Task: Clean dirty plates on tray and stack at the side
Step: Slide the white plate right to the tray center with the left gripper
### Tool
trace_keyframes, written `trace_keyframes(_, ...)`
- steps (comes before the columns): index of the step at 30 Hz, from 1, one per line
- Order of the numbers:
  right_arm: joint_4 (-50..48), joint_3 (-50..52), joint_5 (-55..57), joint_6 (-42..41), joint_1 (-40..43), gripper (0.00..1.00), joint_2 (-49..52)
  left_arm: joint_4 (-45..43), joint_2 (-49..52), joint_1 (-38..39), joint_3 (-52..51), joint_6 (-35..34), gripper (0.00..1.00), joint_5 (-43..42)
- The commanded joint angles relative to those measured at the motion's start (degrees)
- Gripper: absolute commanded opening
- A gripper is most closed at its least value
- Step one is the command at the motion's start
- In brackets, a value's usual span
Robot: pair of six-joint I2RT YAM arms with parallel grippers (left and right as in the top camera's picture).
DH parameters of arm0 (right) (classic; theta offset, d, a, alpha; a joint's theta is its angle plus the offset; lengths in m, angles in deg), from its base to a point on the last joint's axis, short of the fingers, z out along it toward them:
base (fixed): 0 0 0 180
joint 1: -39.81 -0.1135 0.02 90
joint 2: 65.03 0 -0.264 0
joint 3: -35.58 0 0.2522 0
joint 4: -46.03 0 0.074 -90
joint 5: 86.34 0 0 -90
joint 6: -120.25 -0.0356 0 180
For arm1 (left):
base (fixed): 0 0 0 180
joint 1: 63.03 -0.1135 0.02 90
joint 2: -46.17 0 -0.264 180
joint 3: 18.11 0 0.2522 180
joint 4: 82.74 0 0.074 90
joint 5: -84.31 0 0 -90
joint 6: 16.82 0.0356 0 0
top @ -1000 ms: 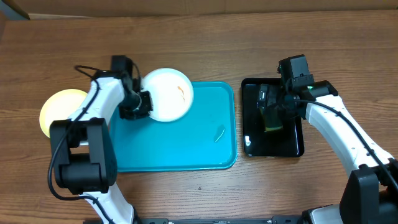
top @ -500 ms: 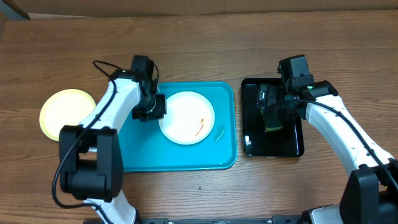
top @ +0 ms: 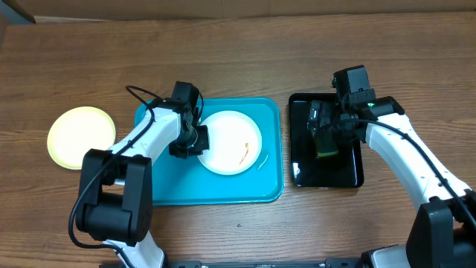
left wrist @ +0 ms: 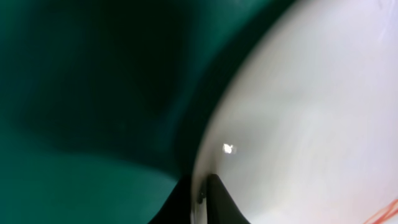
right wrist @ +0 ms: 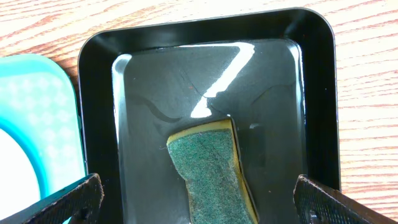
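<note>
1. A white plate [top: 231,141] is seen lying flat inside the turquoise tray [top: 186,182], in the tray's right half and closer to its far edge than to its near edge.
2. An orange-brown smear [top: 242,152] is visible on the plate, toward its right side; a second faint smear is seen on the tray floor just beside the plate's right rim.
3. The plate's left rim is gripped by the left gripper [top: 195,140]. In the left wrist view the jaws are shown closed, with a thin sliver of white rim [left wrist: 200,198] pinched between the two dark fingertips [left wrist: 221,202], and the tray's dark teal floor is seen to the left.
4. A pale yellow-green plate [top: 80,136] is found on the tabletop [top: 238,52], outside the tray and well apart from its left edge, toward the tabletop's left edge.
5. A glossy black tray [top: 327,175] is placed on the tabletop just beside the turquoise tray's right edge, without touching it.
6. A green-topped sponge [right wrist: 211,171] with a yellow edge is seen lying in the black tray, in its near half.
7. The right gripper [right wrist: 205,205] is held above the black tray with its jaws spread wide; nothing is held, and the sponge is framed between the two fingers [right wrist: 74,199] in the right wrist view.
</note>
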Motion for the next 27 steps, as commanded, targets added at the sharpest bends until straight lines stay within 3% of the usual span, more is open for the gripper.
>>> trace_keyframes(1,-0.28,-0.46,0.37,0.0,0.09,1.0,-0.37,-0.52,0.44,-0.04,-0.37,-4.31,0.04,4.35)
trace_keyframes(11,-0.28,-0.46,0.37,0.0,0.09,1.0,-0.37,0.35,0.44,0.11,-1.53,-19.96,0.04,6.47)
trace_keyframes(21,-0.48,-0.46,0.15,-0.35,0.09,1.0,-0.37,-6.6,0.44,0.15,-10.36,-19.96,0.04,6.38)
trace_keyframes(27,3.13,-0.46,-7.67,-0.37,0.09,1.0,-0.37,-6.6,0.37,-0.26,-10.34,-18.93,0.04,5.95)
